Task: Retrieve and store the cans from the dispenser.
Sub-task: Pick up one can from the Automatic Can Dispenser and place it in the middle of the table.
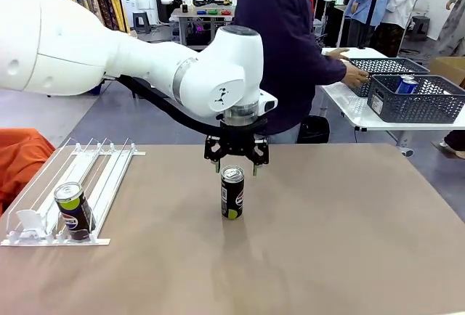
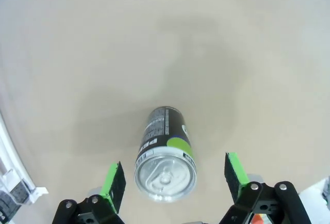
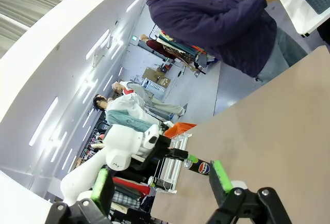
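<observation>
A black Pepsi can (image 1: 232,194) with a lime-green rim stands upright on the brown table near its middle. My left gripper (image 1: 235,166) hangs just above it, open, its green pads (image 2: 114,179) on either side of the can's silver top (image 2: 165,173) without touching. A second black can (image 1: 73,212) sits at the near end of the white dispenser (image 1: 102,173) on the table's left. My right gripper (image 3: 161,180) is open and holds nothing; past it I see the left arm and the standing can (image 3: 204,168).
A person (image 1: 290,46) stands at the table's far side, hands on a dark lattice basket (image 1: 389,68) on a white side table at the right. A second basket (image 1: 418,101) there holds a blue can (image 1: 405,85). An orange cloth (image 1: 18,159) lies far left.
</observation>
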Tool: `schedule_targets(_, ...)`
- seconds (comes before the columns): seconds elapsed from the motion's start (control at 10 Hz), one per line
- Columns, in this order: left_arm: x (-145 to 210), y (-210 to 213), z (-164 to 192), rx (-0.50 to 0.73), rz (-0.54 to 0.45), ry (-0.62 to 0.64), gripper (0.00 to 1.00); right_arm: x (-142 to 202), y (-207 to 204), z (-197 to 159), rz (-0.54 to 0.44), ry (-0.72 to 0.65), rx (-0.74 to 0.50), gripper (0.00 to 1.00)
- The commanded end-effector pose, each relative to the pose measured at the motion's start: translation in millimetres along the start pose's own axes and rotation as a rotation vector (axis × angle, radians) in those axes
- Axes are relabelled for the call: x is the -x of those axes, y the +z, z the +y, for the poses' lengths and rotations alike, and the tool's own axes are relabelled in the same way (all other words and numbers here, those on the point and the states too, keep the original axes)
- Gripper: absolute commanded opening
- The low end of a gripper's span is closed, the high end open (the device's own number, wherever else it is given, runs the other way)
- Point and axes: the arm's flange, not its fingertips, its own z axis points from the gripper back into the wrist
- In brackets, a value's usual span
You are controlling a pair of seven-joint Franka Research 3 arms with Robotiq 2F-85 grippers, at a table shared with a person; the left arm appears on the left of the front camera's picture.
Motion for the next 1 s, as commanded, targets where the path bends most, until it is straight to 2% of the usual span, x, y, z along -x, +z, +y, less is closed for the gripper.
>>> schedule_targets(0.0,22.1,55.7,37.7,0.06,-0.009,0.016,1.0,-3.5,-3.6,1.7,-0.019,0.025,-0.026,1.0)
schedule_targets(0.2,45.6,120.7,96.7,0.027,0.058,0.039,1.0,-3.5,-3.6,1.7,-0.019,0.025,-0.026,1.0)
schedule_targets(0.3,53.7,145.1,136.9,0.065,0.123,0.024,1.0,-3.5,-3.6,1.7,-0.019,0.025,-0.026,1.0)
schedule_targets(0.4,63.2,167.3,189.8,0.154,0.136,0.033,1.0,-3.5,-3.6,1.7,-0.019,0.025,-0.026,1.0)
schedule_targets(0.5,75.8,179.4,239.6,0.257,0.147,0.034,1.0,-3.5,-3.6,1.7,-0.019,0.025,-0.026,1.0)
schedule_targets(0.7,118.1,188.9,357.3,0.583,0.07,0.118,1.0,-3.5,-3.6,1.7,-0.019,0.025,-0.026,1.0)
schedule_targets(0.8,150.5,177.1,424.2,0.769,0.033,0.104,1.0,-3.5,-3.6,1.7,-0.019,0.025,-0.026,1.0)
schedule_targets(0.9,176.8,156.8,472.0,0.941,-0.026,0.201,1.0,-3.5,-3.6,1.7,-0.019,0.025,-0.026,1.0)
